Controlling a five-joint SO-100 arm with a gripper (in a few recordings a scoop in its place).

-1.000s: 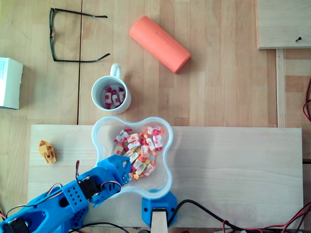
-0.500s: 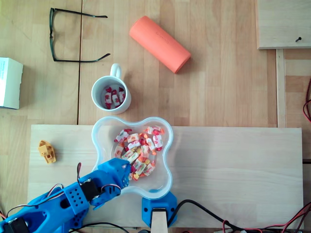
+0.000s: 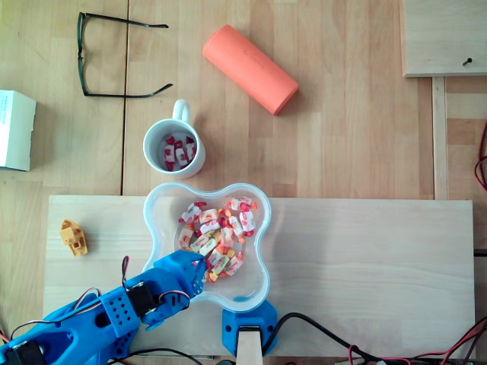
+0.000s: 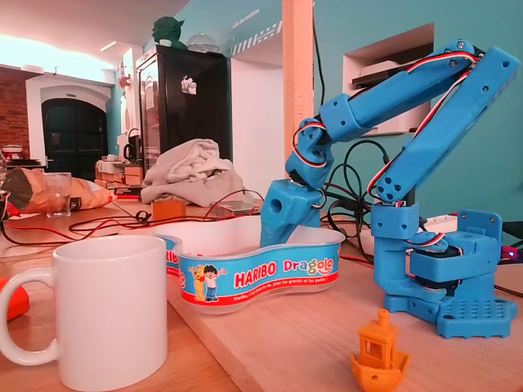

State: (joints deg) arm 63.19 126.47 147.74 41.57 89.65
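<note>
A clear lobed candy tub [image 3: 259,258] with a Haribo label [image 4: 270,273] holds several wrapped red, orange and white candies [image 3: 221,228]. My blue gripper [image 3: 195,268] reaches down into the tub at its lower-left side, right at the edge of the candy pile. In the fixed view the gripper [image 4: 276,227] dips behind the tub's wall, which hides its fingertips. Whether a candy sits between the fingers cannot be made out. A white mug [image 3: 173,148] with a few candies inside stands just beyond the tub, and is seen close up as the white mug [image 4: 102,310].
A small orange toy boat [image 3: 74,236] lies on the board left of the arm, the same boat [image 4: 378,349] in the fixed view. An orange cylinder [image 3: 249,68], glasses [image 3: 114,55] and a white box [image 3: 15,129] lie farther back. The arm's blue base [image 3: 248,319] is at the board's front edge.
The gripper has drawn back slightly toward the lower left within the tub. A few candies near its tip have shifted.
</note>
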